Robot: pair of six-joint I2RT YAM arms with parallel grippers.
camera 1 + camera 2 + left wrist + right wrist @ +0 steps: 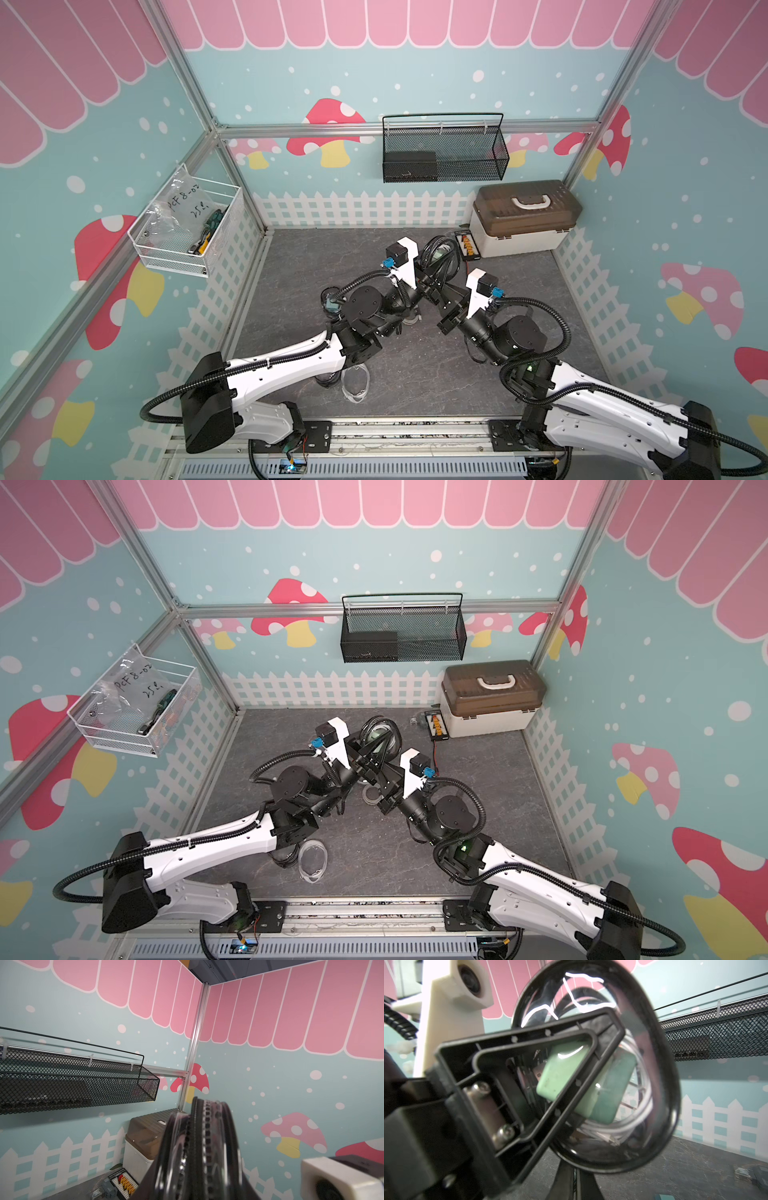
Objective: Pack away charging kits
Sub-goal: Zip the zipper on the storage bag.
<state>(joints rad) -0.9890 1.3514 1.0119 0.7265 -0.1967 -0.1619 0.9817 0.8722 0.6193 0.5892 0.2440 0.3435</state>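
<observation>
A black-rimmed oval pouch (440,252) (380,734) hangs above the middle of the table between both arms. My left gripper (432,272) is shut on it, and its rim and zipper fill the lower middle of the left wrist view (204,1142). Through the clear window (652,1076) I see a green cube charger (612,1095) and a coiled white cable (640,1118). My right gripper (574,1180) is shut, its tips meeting just under the pouch's rim. A coiled white cable lies near the front, and a black-rimmed pouch with a teal charger (330,302) lies under my left arm.
A beige box with a brown lid (523,220) stands at the back right, with a black board with orange connectors (467,246) beside it. A black mesh basket (444,149) hangs on the back wall, a white wire basket (187,226) on the left wall.
</observation>
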